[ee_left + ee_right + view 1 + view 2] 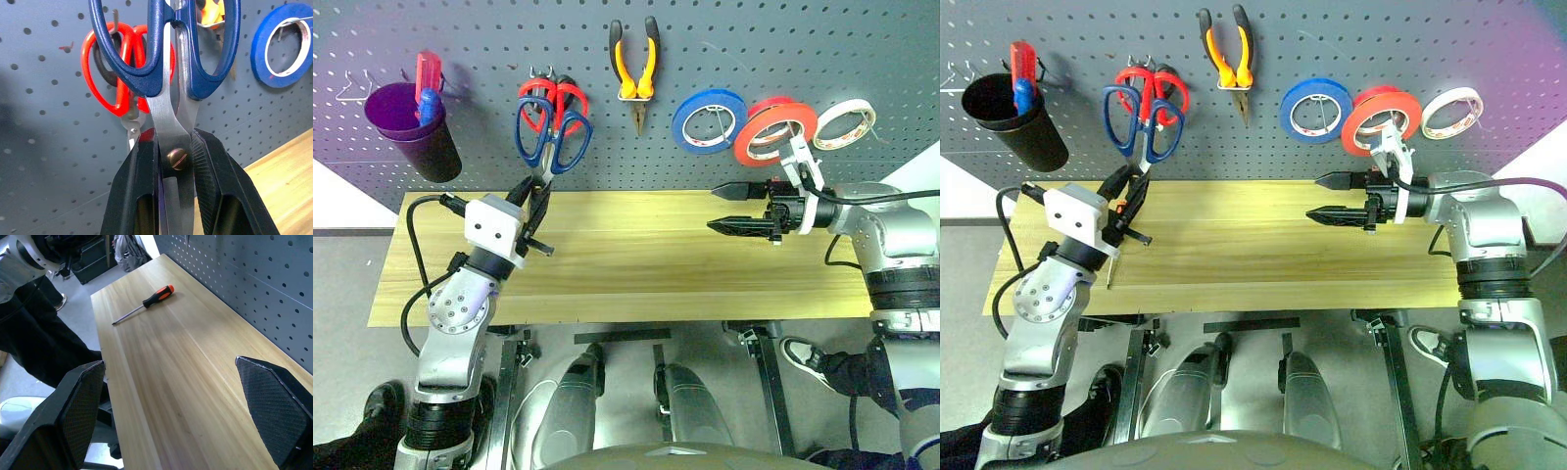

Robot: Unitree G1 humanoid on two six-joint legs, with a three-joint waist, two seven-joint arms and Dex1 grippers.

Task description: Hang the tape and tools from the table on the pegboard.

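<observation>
Left pincer (177,196): clamps blue-handled scissors (553,137) by the blades, handles up toward pegboard (489,39) hooks.
Right pincer (729,208): spread, empty, above bench (636,264).
Screwdriver (146,301): unhung.

The table (636,264) lies bare across its middle and right, with just the screwdriver (145,303) at its left end, so there's open passage along the planks. Up on the pegboard (724,39) the hooks are crowded: red scissors (553,98) sit right behind the blue-handled scissors (553,137), pliers (635,73) just right of them, then blue tape (709,120), orange-red tape (773,127) and a white ring (844,122). Far left, a cup (411,127) blocks the board; bare board remains between cup and scissors.
</observation>
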